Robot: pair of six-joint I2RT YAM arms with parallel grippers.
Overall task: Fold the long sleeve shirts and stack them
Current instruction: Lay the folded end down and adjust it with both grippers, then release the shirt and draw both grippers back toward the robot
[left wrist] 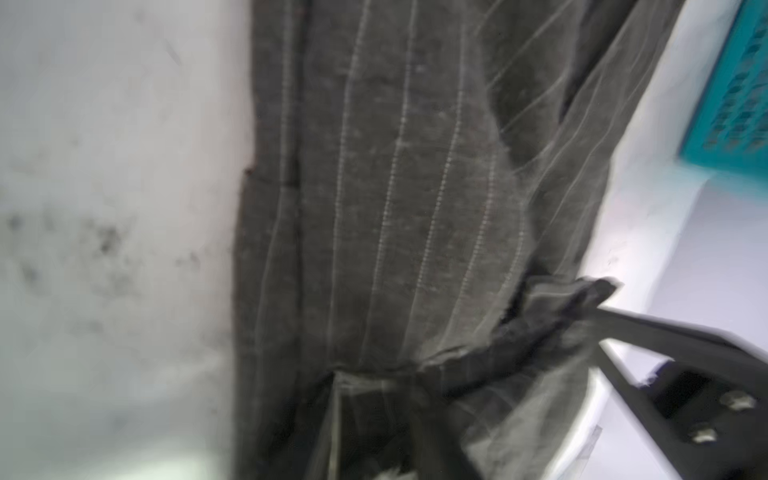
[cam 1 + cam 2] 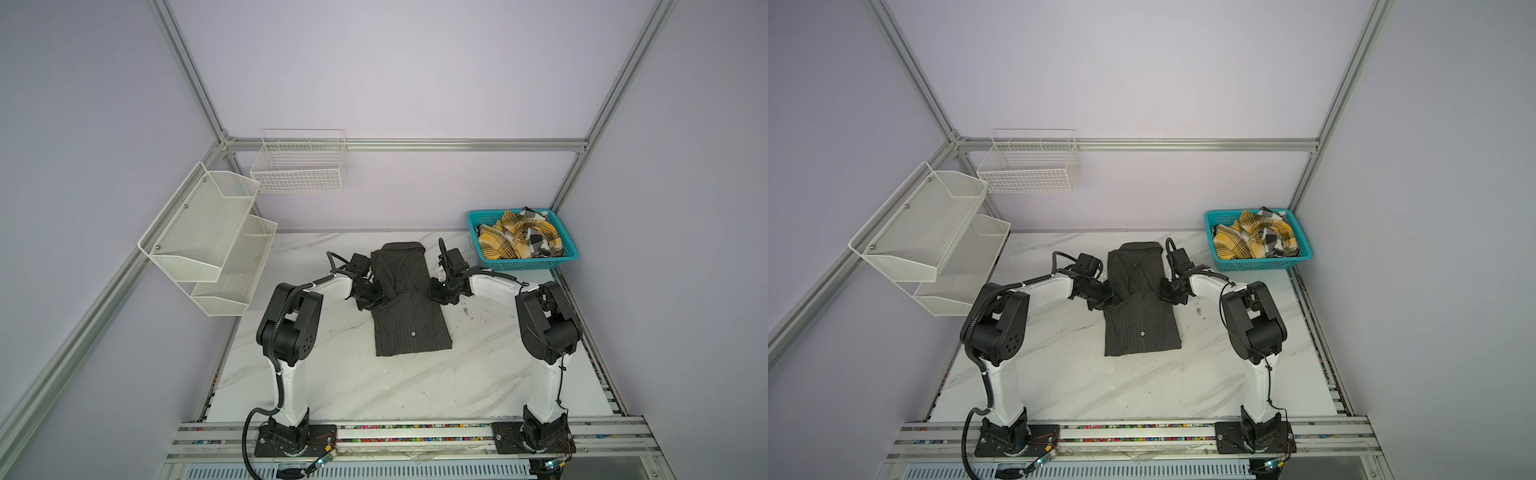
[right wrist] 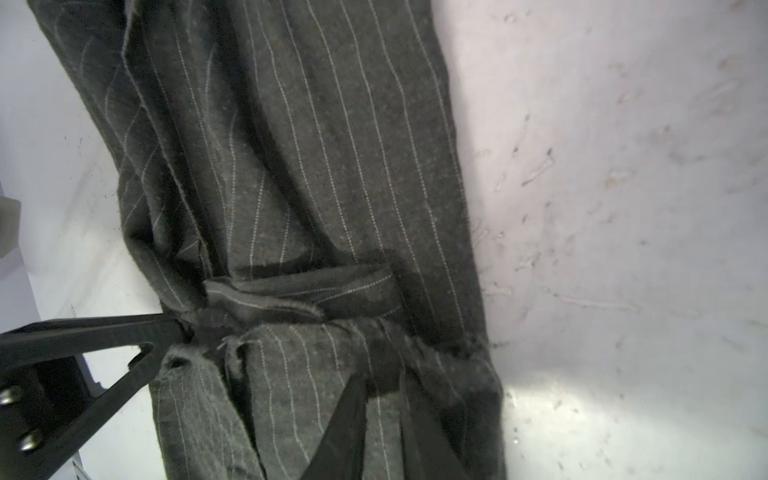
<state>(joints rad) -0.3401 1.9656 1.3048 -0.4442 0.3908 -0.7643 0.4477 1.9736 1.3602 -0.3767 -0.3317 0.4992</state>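
Right gripper (image 3: pixel 270 353): we are reading the jaws as clenched on a bunched fold at the side edge of the charcoal shirt (image 2: pixel 409 316). In the right wrist view the cloth is gathering against the fingers (image 3: pixel 104 332).

Left gripper (image 1: pixel 511 353): cloth is lying across the gap, but the left wrist view is blurring. The jaws are not pinching; we cannot tell whether they are letting go.

Both grippers are sitting at the shirt's waist, one at each side edge, where the narrowed collar half is meeting the wider hem half. The shirt is lying flat in the middle of the table (image 2: pixel 332 386), collar toward the back wall. The plaid shirt (image 2: pixel 519 239) is lying crumpled in the teal basket (image 2: pixel 528 262) at the back right, well apart.

We are judging this to be the crosswise fold. To do it well:
- Both pinches should be catching every layer, directly opposite each other.
- The two arms should be lifting level and travelling together, so the tucked sides are not slipping out.
- A one-sided grip is likely to skew the fold.
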